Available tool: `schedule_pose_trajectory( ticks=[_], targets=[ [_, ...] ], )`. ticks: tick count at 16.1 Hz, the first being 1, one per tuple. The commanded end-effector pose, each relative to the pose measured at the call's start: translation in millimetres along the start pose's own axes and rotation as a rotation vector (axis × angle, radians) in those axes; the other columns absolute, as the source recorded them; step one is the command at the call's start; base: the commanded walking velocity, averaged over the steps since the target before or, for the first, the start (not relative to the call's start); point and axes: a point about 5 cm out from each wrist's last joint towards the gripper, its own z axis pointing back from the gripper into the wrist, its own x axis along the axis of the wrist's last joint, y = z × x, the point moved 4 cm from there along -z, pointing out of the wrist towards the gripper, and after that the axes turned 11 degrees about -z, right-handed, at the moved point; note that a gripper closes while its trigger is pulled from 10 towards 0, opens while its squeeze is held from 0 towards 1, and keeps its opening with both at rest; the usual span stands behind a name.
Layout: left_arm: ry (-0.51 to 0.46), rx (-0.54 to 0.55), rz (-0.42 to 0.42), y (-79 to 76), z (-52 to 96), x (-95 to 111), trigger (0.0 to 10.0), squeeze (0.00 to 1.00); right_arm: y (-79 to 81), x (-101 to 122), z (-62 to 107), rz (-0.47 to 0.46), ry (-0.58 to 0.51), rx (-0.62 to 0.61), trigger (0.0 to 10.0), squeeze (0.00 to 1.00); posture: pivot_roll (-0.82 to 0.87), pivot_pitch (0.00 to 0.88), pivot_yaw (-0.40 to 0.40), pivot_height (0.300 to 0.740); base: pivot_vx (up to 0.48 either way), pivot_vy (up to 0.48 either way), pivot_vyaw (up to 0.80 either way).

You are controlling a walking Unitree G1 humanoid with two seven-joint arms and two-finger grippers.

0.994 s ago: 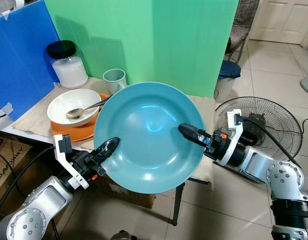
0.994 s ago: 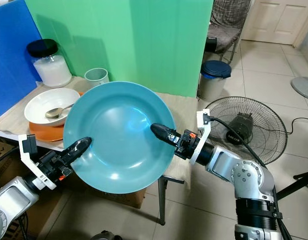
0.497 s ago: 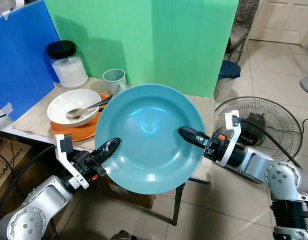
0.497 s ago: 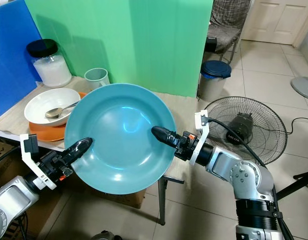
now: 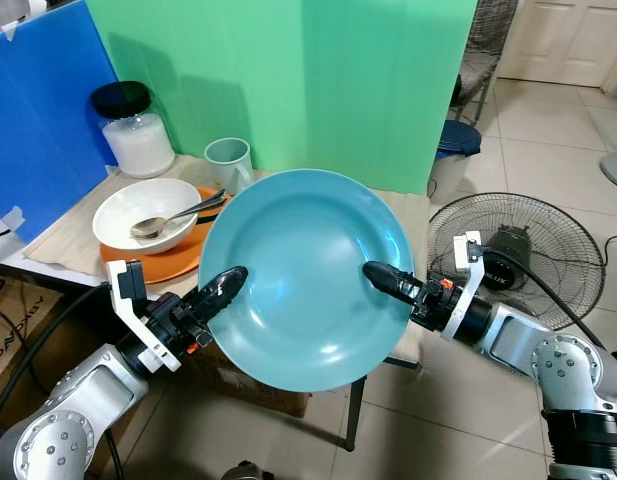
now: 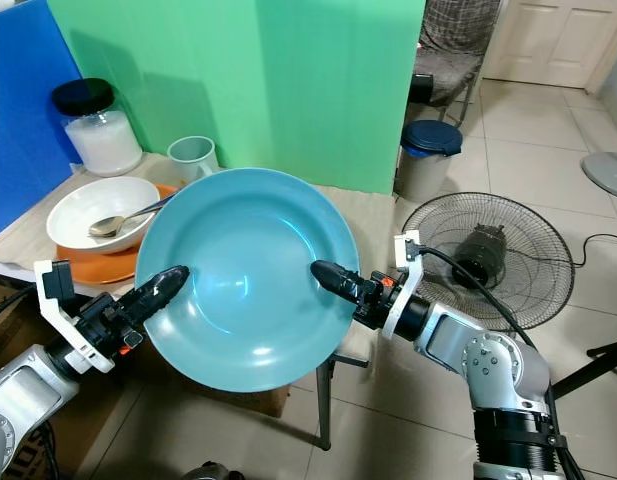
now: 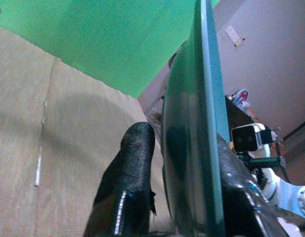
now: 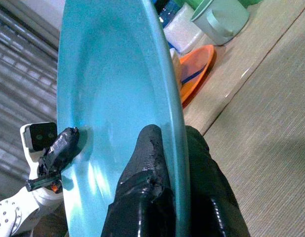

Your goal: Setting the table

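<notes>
Teal plate [image 5: 308, 275] hangs above the near edge of the tabletop [image 5: 68, 235] in the left eye view, the left claw [image 5: 226, 284] clamped on its rim at 9 o'clock and the right claw [image 5: 380, 280] at 3 o'clock. At 10 o'clock sits a white bowl [image 5: 138, 205] with a spoon [image 5: 163, 220] on an orange plate [image 5: 153, 262].
Left wrist view: black fingers [image 7: 127, 182] pinch the plate edge-on.
Right wrist view: fingers [image 8: 147, 182] grip both faces of the rim
</notes>
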Motion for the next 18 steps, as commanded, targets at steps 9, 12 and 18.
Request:
schedule_pose_trajectory(
  ticks=[9, 12, 18],
  targets=[
    [0.006, 0.093, -0.308, -33.8, 10.2, 22.4, 10.0, 0.0, 18.0, 50.0, 22.7, 0.187, -0.335, -0.111, 10.0, 0.0, -0.07, 0.0, 0.079, 0.74, 0.0, 0.0, 0.0],
    [0.064, 0.334, -0.568, -10.4, -3.9, 28.2, 10.0, 0.0, 23.3, 60.1, 23.5, 0.21, -0.46, -0.211, 10.0, 0.0, -0.07, 0.0, 0.076, 0.74, 0.0, 0.0, -0.73],
    [0.005, 0.567, -0.66, 7.5, 0.0, 32.5, 10.0, 0.0, 21.6, 56.0, 29.3, 0.269, -0.473, -0.292, 10.0, 0.0, -0.09, 0.0, 0.076, 0.74, 0.0, 0.0, -0.8]
  ],
)
